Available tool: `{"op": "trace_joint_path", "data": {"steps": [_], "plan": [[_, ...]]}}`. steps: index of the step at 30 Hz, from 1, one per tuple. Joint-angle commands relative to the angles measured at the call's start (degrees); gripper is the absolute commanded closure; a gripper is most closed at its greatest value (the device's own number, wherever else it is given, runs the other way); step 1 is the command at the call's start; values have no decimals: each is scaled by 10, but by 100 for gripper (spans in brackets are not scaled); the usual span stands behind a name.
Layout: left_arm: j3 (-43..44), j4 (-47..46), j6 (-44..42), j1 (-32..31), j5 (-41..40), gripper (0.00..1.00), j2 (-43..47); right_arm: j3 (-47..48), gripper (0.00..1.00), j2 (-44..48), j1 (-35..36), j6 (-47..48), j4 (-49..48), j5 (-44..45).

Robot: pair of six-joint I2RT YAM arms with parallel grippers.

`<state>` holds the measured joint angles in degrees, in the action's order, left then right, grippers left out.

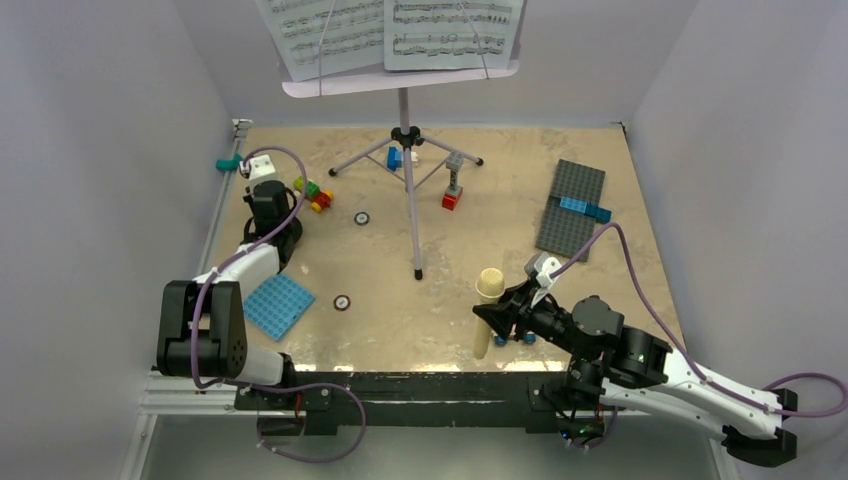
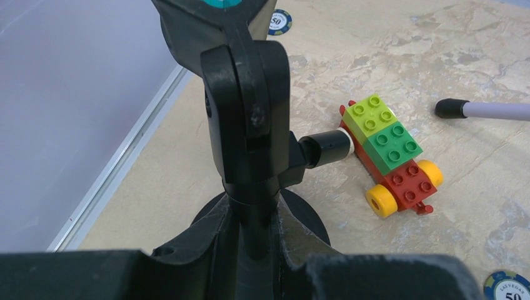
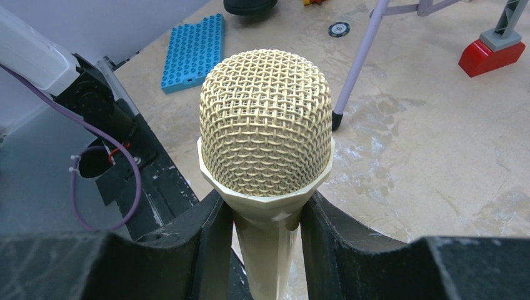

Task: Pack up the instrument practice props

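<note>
the sand-coloured tabletop [image 1: 520, 230] carries everything. biggest on it is the lilac music stand [image 1: 407, 170], upright at the middle of the far edge. its thin tripod legs are spread, with one foot reaching toward the centre. two white sheet-music pages [image 1: 450, 30] sit side by side on its tray.

a grey baseplate [image 1: 570, 215] lies flat near the right edge, toward the far right corner, with a strip of blue bricks [image 1: 585, 207] on it. a smaller blue baseplate [image 1: 278, 305] lies flat near the near left corner.

the black mic stand [image 2: 247, 125] stands upright on its round base close to the left edge, in the far half. the left gripper [image 2: 253, 250] is clamped on its stem well above the base, a finger pressed to each side.

the right gripper [image 3: 265, 250] sits at the near edge, right of centre. its two fingers are closed tight on the handle of the cream-yellow microphone [image 3: 265, 119], just under the mesh head. the microphone is held head up. i cannot tell whether its lower end touches the table.

a small brick car [image 2: 390, 156], red with yellow wheels and green bricks on top, sits just beside the mic stand, not touching it. a grey and red brick tower [image 1: 453, 185] stands by the tripod. two poker chips [image 1: 361, 217] [image 1: 342, 301] lie flat left of centre, well apart.
</note>
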<state>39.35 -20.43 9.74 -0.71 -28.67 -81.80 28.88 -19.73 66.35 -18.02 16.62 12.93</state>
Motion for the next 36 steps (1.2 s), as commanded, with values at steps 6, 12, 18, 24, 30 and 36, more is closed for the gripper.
{"op": "trace_joint_path", "data": {"steps": [6, 12, 18, 24, 30, 36], "plan": [[42, 11, -27, 4, 3, 88, 16, 16, 100, 13, 1, 2, -8, 13], [46, 34, -40, 4, 6, 85, 13, 21, 100, 20, 1, 8, 2, 21], [4, 5, -28, 6, 10, 100, 4, 25, 100, 26, 1, 11, 7, 26], [-13, -5, -26, 6, 12, 100, 19, 29, 100, 25, 1, 11, 17, 28], [-90, -90, -25, 6, 38, 97, 63, 21, 100, 30, 1, 8, 14, 34], [-111, -99, -24, 2, 51, 84, 79, 17, 100, 44, 1, 7, 16, 37]]}}
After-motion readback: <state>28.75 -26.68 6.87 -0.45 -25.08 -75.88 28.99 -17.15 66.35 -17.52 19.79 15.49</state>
